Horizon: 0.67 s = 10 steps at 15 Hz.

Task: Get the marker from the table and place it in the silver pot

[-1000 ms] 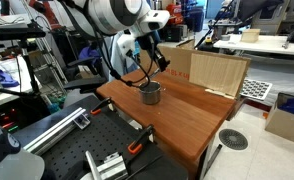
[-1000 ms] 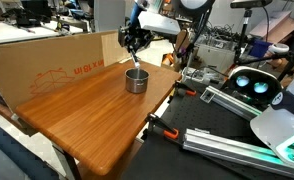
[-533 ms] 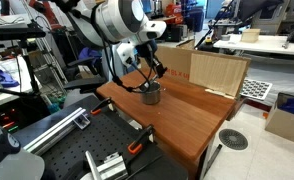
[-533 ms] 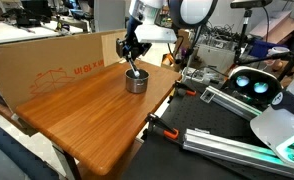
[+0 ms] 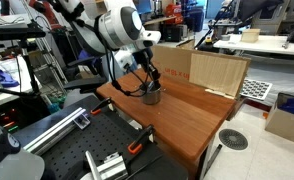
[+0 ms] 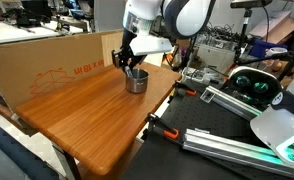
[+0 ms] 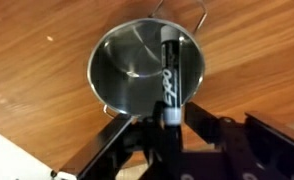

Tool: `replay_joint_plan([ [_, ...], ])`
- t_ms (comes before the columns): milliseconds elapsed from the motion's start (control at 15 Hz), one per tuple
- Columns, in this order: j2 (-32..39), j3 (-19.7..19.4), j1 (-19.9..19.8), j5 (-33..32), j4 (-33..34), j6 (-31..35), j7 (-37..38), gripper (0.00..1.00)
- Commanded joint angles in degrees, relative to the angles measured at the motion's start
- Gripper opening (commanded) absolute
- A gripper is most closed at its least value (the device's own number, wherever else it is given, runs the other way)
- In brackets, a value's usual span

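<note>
While the end effector (image 7: 170, 128) grips the marker (image 7: 169, 75), the pen hangs over the silver pot (image 7: 122, 70).

One marker (image 7: 169, 70), one silver pot (image 7: 132, 72), one table (image 7: 37, 45) and one gripper (image 7: 171, 122) are counted.

Arm (image 5: 117, 27) is showing glossy white rounded joint housings; gripper (image 7: 170, 120) is looking all black with angular links; black cable (image 5: 121, 72) is looping beside the wrist.
</note>
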Motion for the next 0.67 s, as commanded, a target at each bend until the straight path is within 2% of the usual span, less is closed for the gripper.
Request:
replay_joint_plan([
  [0,1.0,-0.4,0.6,0.0,0.9,-0.2,1.1,0.64],
  [200,0.9,0.3,0.1,0.7,0.7,-0.2,0.7,0.87],
  [333,0.9,0.2,0.1,0.7,0.6,0.0,0.7,0.99],
  [600,-0.4,0.6,-0.2,0.7,-0.4,0.4,0.5,1.0],
])
